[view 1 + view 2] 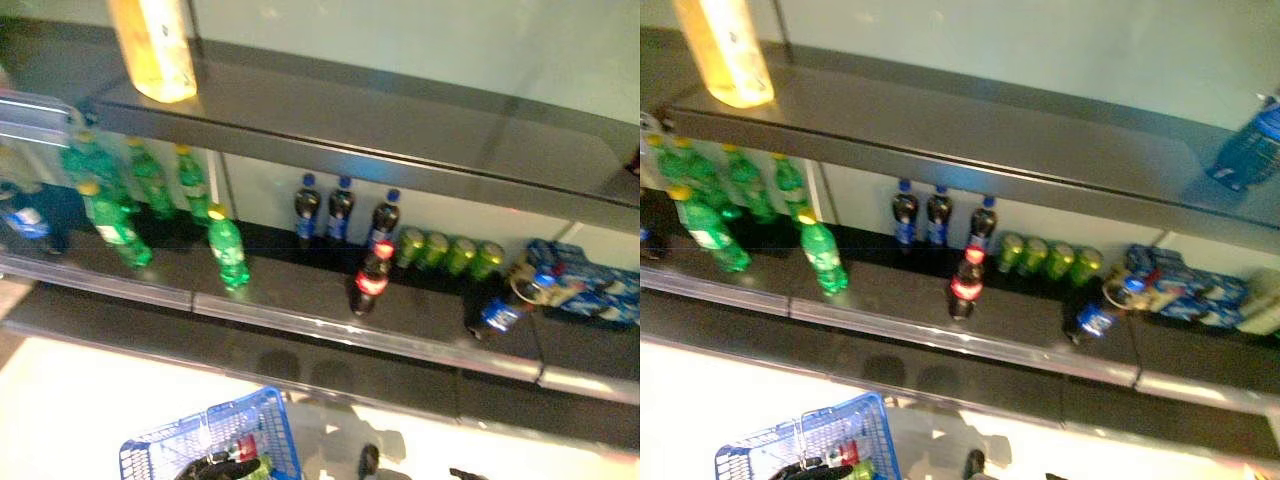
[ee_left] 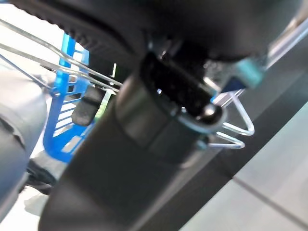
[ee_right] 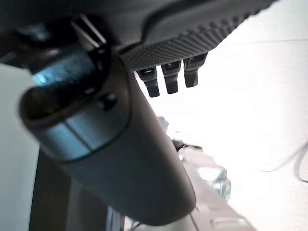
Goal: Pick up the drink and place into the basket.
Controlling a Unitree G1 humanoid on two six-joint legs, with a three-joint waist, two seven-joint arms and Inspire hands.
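The blue basket [image 1: 215, 440] is hanging at the bottom left of the head views, below the front edge of the shelf [image 1: 400, 345], with a red-capped drink and something green lying inside it. The left hand [image 1: 222, 466] is sitting at the basket's top, and in the left wrist view its fingers are curling round the wire handle [image 2: 67, 65], so it is gripping the basket. The right hand [image 3: 171, 77] is showing only in its own wrist view, fingers hanging fairly straight and relaxed over pale floor, holding nothing. On the shelf, a red-labelled cola bottle [image 1: 372, 281] is standing alone near the front lip, with open room on both sides. A green bottle [image 1: 228, 250] is standing apart to its left, also near the lip. Behind the cola bottle, three blue-capped dark bottles [image 1: 340, 210] are lining the back wall, and green cans [image 1: 450, 253] are sitting in a row beside them. A dark bottle with a blue label [image 1: 498, 310] is leaning to the right of the cans, next to a blue multipack [image 1: 590, 285]. More green bottles [image 1: 120, 195] are crowding the far left. The upper shelf [image 1: 380, 130] is overhanging the whole row, carrying a yellow bottle [image 1: 155, 45].
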